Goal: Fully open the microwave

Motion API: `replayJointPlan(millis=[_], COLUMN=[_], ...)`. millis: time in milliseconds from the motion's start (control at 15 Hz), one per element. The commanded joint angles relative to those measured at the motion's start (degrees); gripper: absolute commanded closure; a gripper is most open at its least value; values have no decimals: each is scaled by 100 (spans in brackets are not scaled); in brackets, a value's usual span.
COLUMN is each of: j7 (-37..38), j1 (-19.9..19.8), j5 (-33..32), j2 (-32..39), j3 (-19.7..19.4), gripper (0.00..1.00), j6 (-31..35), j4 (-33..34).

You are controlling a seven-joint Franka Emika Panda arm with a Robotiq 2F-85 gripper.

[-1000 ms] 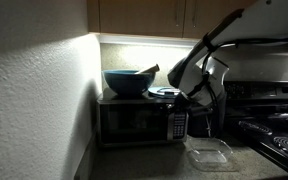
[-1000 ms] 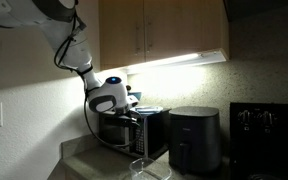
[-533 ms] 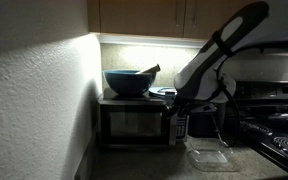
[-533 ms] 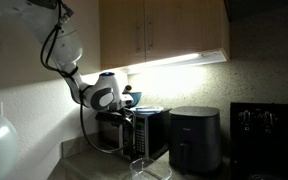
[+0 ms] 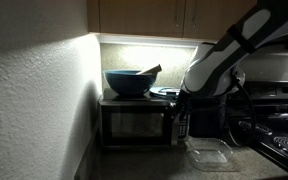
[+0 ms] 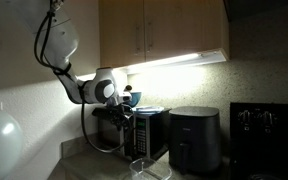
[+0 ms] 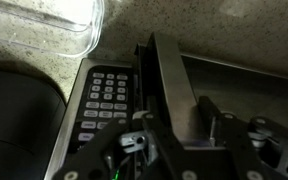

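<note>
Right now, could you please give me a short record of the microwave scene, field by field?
microwave: on the counter, under the cabinets
door: appears cracked open at the keypad side, far from fully open
jaws: at the door's free edge; open or shut unclear
on top: blue bowl
on counter: clear container, in front of the keypad end
beside: black box appliance, then stove
</note>
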Motion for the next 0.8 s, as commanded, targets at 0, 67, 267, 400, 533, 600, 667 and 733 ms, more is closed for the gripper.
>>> replayJointPlan(millis=[0, 67, 267, 400, 533, 600, 667, 733], j7=[0, 0, 0, 0, 0, 0, 0, 0], j1=[-2, -2, -2, -2, -2, -2, -2, -2], j5=[-13, -20, -25, -26, -26, -26, -26, -26], j2=[-21, -34, -40, -40, -40, -40, -40, -40], j3=[-34, -60, -77, -77, -76, -77, -76, -76], gripper=[54, 54, 54, 54, 54, 54, 54, 54], j6=[-8, -10, -10, -10, -10, -11, -11, -11], j4=[-24, -52, -79, -79, -79, -79, -79, -79])
